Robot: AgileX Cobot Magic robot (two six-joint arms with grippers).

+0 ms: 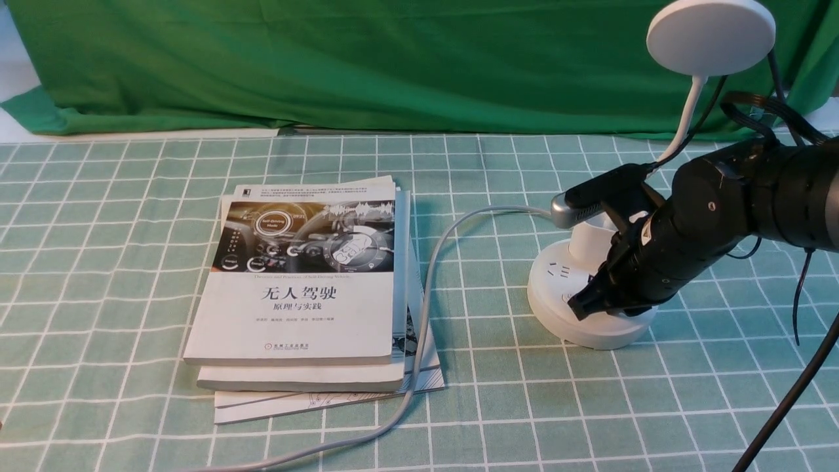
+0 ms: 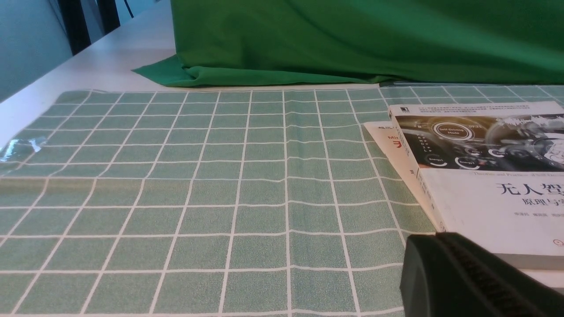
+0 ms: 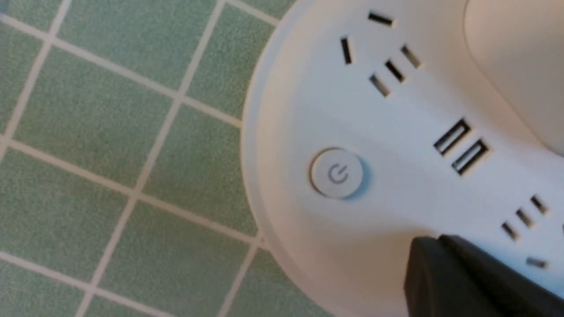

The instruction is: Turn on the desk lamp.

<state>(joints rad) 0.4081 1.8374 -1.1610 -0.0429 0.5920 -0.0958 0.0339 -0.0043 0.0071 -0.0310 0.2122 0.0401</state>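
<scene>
The white desk lamp stands at the right of the table: flat disc head (image 1: 711, 36), thin neck (image 1: 685, 118), cup holder (image 1: 586, 242) and round puck base (image 1: 557, 314) with sockets. Its grey cord (image 1: 426, 288) runs leftward past the books. My right gripper (image 1: 580, 305) is shut and empty, with its tip right over the top of the base. In the right wrist view its tip (image 3: 434, 246) lies close beside a round power button (image 3: 337, 173), apart from it. My left gripper (image 2: 434, 242) is shut and empty, well above the cloth beside the books.
A stack of books (image 1: 308, 282) lies mid-table on the green checked cloth (image 1: 98, 262); it also shows in the left wrist view (image 2: 484, 176). A green backdrop (image 1: 393, 59) hangs behind. The right arm's black cable (image 1: 786, 400) hangs at the right.
</scene>
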